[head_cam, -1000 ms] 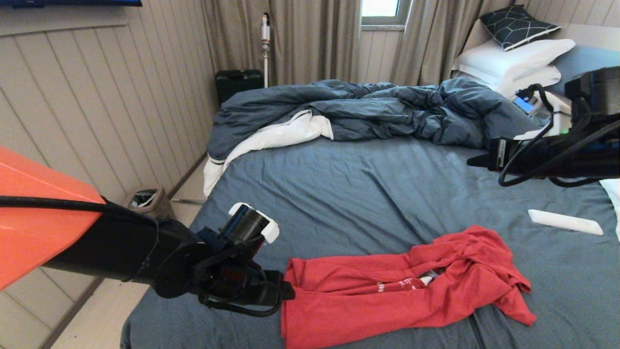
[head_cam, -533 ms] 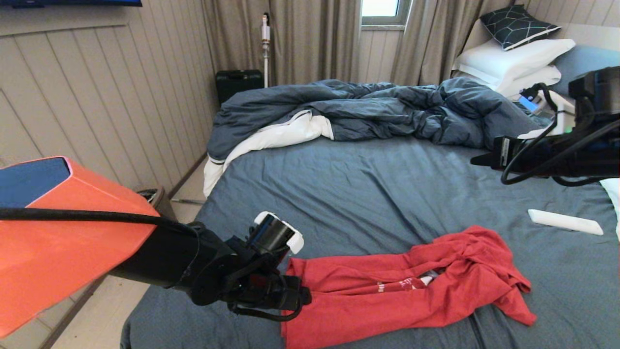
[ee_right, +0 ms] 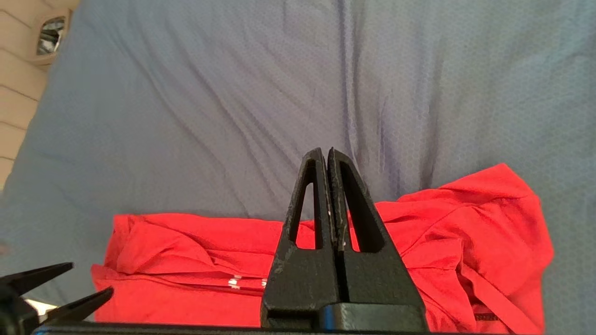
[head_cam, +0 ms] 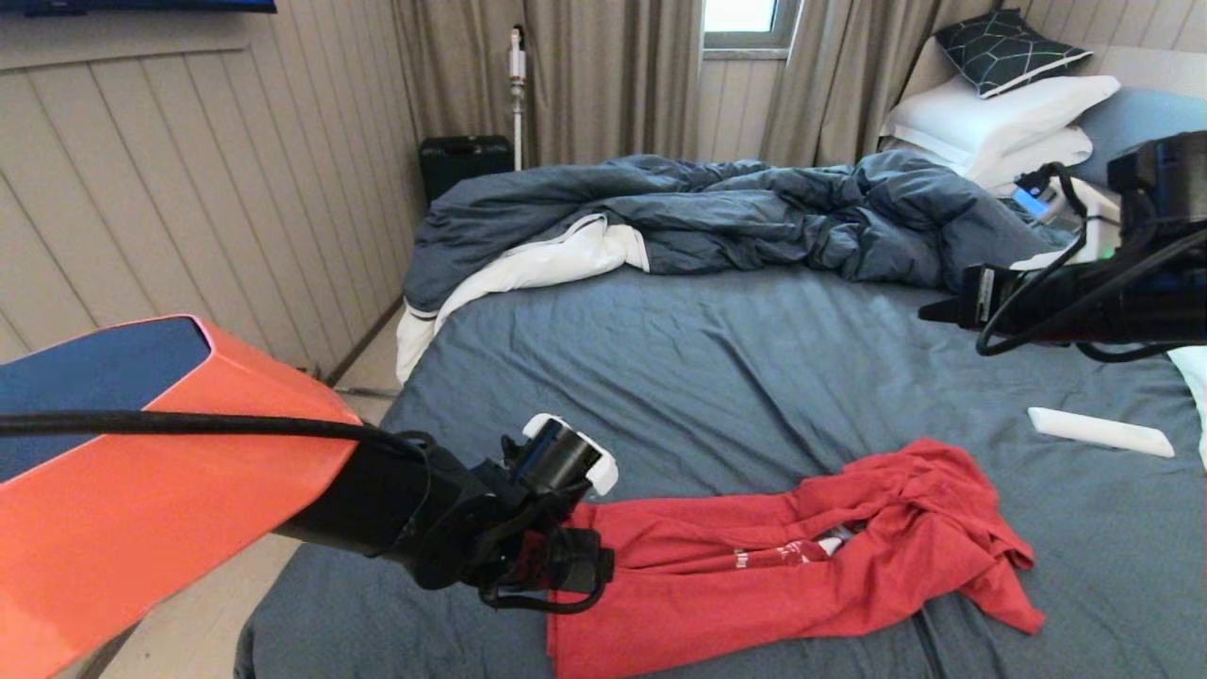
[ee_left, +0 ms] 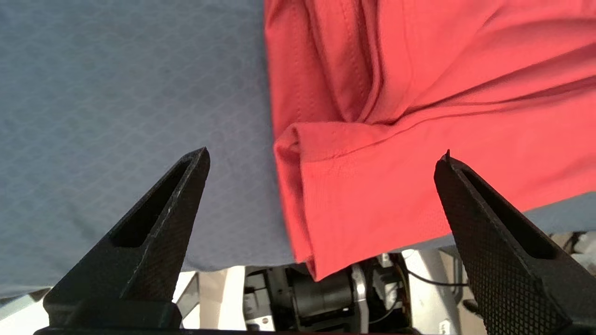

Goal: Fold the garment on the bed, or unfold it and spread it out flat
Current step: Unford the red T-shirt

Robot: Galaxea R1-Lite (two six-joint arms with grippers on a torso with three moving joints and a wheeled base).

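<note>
The garment (head_cam: 783, 566), a red T-shirt with a bit of white lettering showing, lies bunched in a long strip across the near part of the bed (head_cam: 707, 377). My left gripper (head_cam: 577, 569) is at the shirt's left end, low over the sheet. In the left wrist view the left gripper (ee_left: 326, 150) is open wide. The folded hem corner of the garment (ee_left: 372, 195) lies between the spread fingers, at the bed's near edge, with neither finger touching it. My right gripper (head_cam: 932, 314) hangs shut and empty above the bed's right side, beyond the garment (ee_right: 186, 251).
A rumpled dark blue duvet (head_cam: 717, 212) with white lining fills the far half of the bed. White pillows (head_cam: 1000, 118) and a patterned cushion (head_cam: 1004, 47) are at the far right. A white flat object (head_cam: 1099, 432) lies right of the shirt. The panelled wall runs along the left.
My left arm has moved right, bringing its gripper up to the shirt's left end. The right arm has barely shifted. The shirt has not moved.
</note>
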